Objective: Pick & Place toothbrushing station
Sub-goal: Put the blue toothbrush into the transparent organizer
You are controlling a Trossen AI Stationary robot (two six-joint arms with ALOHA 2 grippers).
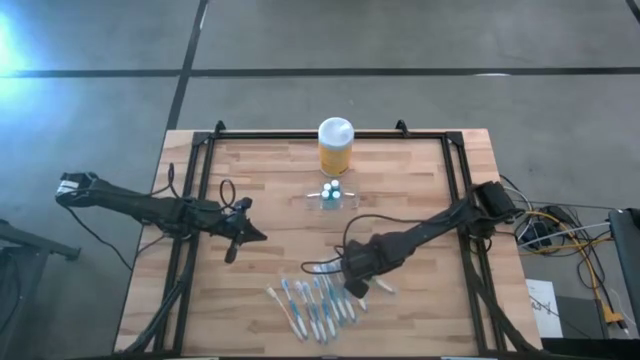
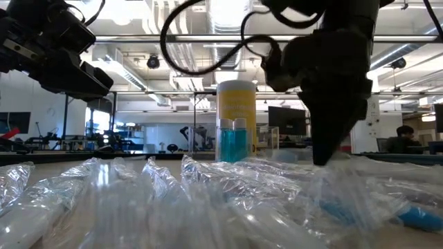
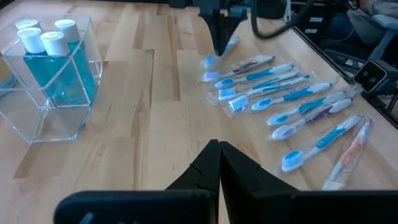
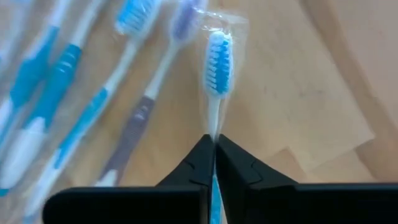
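From above, the right end effector (image 1: 356,287) is down at the row of wrapped toothbrushes (image 1: 312,305); the clear holder (image 1: 331,197) stands mid-desk before the yellow jar (image 1: 335,146), while the left end effector (image 1: 243,236) waits pinched together. The right wrist view shows its fingers clamped on one toothbrush (image 4: 217,62), so a straight lift should keep it free of its neighbours.

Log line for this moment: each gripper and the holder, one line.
right gripper: shut on wrapped toothbrush | left gripper: shut, empty, above table | toothbrushing station: near yellow jar, holds blue bottles
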